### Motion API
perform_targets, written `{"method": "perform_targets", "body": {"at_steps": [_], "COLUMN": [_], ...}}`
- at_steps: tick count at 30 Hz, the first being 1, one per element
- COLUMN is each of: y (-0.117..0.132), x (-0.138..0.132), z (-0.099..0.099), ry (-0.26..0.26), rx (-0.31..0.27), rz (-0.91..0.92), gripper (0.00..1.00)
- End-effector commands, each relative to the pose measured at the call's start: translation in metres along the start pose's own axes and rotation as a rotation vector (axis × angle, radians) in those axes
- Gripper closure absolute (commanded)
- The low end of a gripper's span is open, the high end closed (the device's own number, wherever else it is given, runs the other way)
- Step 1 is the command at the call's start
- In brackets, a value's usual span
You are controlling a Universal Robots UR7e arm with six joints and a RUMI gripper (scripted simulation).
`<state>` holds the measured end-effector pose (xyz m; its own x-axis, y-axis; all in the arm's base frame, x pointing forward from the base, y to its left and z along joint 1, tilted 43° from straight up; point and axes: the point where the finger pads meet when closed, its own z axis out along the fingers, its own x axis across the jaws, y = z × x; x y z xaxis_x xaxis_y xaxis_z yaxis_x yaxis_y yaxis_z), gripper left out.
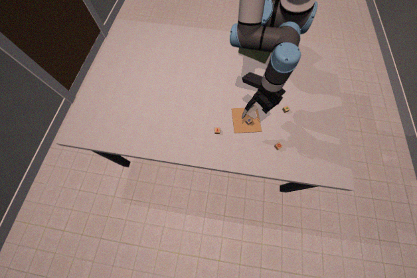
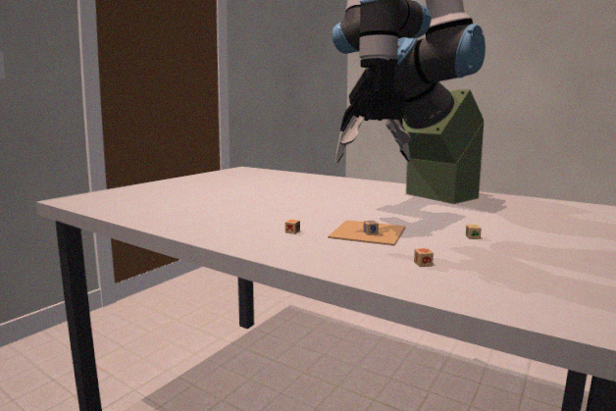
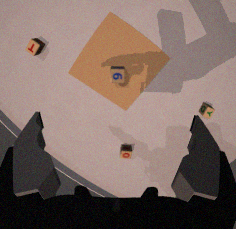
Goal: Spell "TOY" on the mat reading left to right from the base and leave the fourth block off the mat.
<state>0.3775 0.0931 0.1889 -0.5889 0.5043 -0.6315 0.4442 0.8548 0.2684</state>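
My gripper (image 1: 254, 114) (image 2: 373, 160) (image 3: 117, 115) is open and empty, high above the table near the mat. A block with a blue character like a 6 or 9 (image 1: 249, 121) (image 2: 371, 228) (image 3: 118, 74) sits on the orange mat (image 1: 237, 126) (image 2: 343, 232) (image 3: 90, 68). The red T block (image 1: 217, 130) (image 2: 292, 227) (image 3: 34, 46) lies off the mat, left in the top view. The red O block (image 1: 278, 146) (image 2: 424, 257) (image 3: 126, 153) lies off the mat toward the front right. The green Y block (image 1: 286, 109) (image 2: 473, 231) (image 3: 207, 110) lies off it to the right.
The robot's green base (image 2: 437, 172) stands at the back of the table (image 1: 151, 99) (image 2: 199, 211). The table's front edge lies beyond the T and O blocks. Arm shadows fall across the mat and the table's right part.
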Motion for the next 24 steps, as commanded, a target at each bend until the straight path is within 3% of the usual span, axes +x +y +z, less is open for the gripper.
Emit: {"method": "perform_targets", "body": {"at_steps": [1,24], "y": [0.0002,-0.0005], "x": [-0.0002,0.0012], "z": [-0.0003,0.0014], "ry": [-0.001,-0.001], "rx": [-0.001,-0.001], "rz": [-0.001,0.084], "gripper": [0.00,0.00]}}
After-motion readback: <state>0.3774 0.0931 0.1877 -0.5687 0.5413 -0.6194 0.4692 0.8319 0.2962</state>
